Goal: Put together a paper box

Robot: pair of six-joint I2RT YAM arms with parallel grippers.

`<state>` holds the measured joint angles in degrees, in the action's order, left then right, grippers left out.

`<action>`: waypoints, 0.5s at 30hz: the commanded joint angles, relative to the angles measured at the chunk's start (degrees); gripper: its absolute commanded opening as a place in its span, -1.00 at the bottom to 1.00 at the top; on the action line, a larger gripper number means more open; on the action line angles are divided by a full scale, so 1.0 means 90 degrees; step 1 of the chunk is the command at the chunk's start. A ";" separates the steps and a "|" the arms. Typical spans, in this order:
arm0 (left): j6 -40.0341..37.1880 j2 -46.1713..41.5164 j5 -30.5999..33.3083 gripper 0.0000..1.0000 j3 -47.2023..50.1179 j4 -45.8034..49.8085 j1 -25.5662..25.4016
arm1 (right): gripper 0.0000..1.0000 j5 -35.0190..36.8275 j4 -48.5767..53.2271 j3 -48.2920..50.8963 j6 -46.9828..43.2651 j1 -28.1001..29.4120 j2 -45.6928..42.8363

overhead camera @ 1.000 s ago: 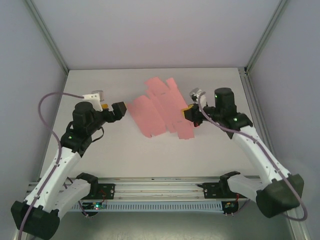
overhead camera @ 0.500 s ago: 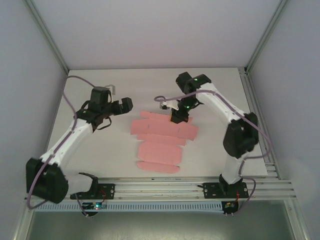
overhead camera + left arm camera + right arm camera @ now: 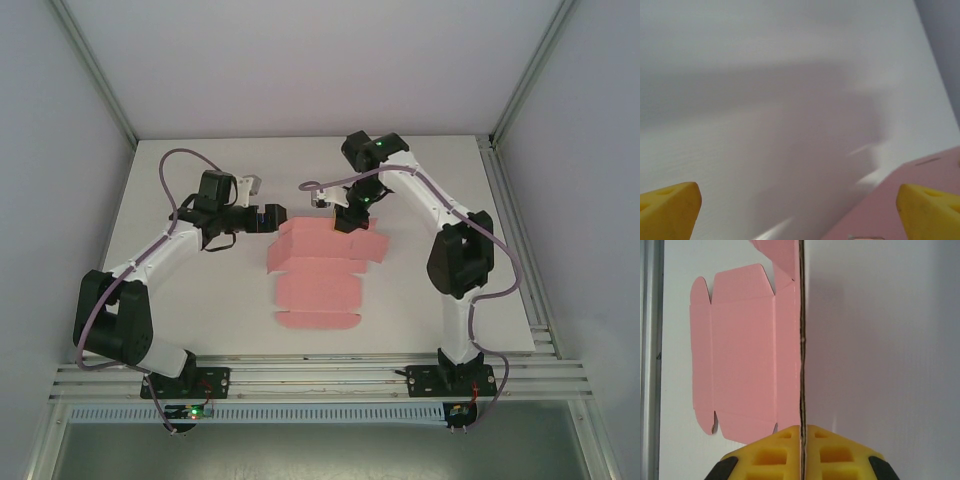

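Where the white surface (image 3: 180, 320) gives it room to lie flat, the paper box (image 3: 318, 278) rests in the middle as a creased pink sheet, its flaps spread toward my bases. My right tool (image 3: 801, 436) is pinched narrow on the sheet's far panel, which stands upright between the yellow pads (image 3: 771, 455); I judge this is to raise that wall along its crease. My left tool (image 3: 797, 212) gapes wide just beside the sheet's far left corner, holding nothing, placed, I think, to steady the neighbouring flap. The purple cable (image 3: 312, 187) of my right arm loops just behind the sheet, near both tools; it looks like the one thing that might snag the fold.
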<state>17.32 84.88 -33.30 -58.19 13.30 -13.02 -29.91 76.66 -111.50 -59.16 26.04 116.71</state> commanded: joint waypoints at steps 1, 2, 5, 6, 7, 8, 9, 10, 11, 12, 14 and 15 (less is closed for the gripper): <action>-0.0334 0.0051 -0.0580 1.00 0.0040 -0.0332 0.0039 | -1.00 0.0253 -0.0084 -0.0140 0.0385 -0.0006 0.0193; -0.0396 0.0051 -0.0653 1.00 0.0040 -0.0300 0.0042 | -1.00 0.0283 -0.0148 -0.0140 0.0474 -0.0011 0.0202; -0.0568 0.0051 -0.0939 1.00 0.0000 -0.0199 0.0018 | -1.00 0.0277 -0.0287 -0.0142 0.0706 -0.0001 0.0236; -0.0609 0.0073 -0.0996 1.00 -0.0009 -0.0184 -0.0012 | -1.00 0.0277 -0.0337 -0.0131 0.0772 0.0014 0.0236; -0.0683 0.0099 -0.1038 1.00 -0.0018 -0.0179 -0.0050 | -1.00 0.0260 -0.0361 -0.0130 0.0807 0.0018 0.0236; -0.0769 0.0118 -0.1059 1.00 -0.0041 -0.0129 -0.0084 | -1.00 0.0231 -0.0397 -0.0113 0.0850 0.0023 0.0221; -0.0804 0.0138 -0.0970 1.00 -0.0081 -0.0045 -0.0104 | -1.00 0.0189 -0.0419 -0.0111 0.0864 0.0017 0.0217; -0.0830 0.0163 -0.0851 1.00 -0.0118 0.0036 -0.0110 | -1.00 0.0213 -0.0436 -0.0100 0.0883 0.0022 0.0215; -0.0849 0.0159 -0.0757 1.00 -0.0147 0.0064 -0.0116 | -1.00 0.0249 -0.0447 -0.0101 0.0919 0.0019 0.0219; -0.0799 0.0135 -0.0597 1.00 -0.0153 0.0081 -0.0118 | -1.00 0.0310 -0.0462 -0.0106 0.0963 0.0024 0.0233; -0.0694 0.0058 -0.0244 1.00 -0.0209 0.0202 -0.0115 | -1.00 0.0430 -0.0448 -0.0094 0.1025 0.0007 0.0257; -0.0593 -0.0006 0.0106 1.00 -0.0256 0.0330 -0.0116 | -1.00 0.0461 -0.0445 -0.0074 0.1024 0.0008 0.0262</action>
<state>12.84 85.56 -36.60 -58.59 12.73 -13.17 -26.30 74.76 -111.50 -52.40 26.04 118.02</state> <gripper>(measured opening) 0.999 0.058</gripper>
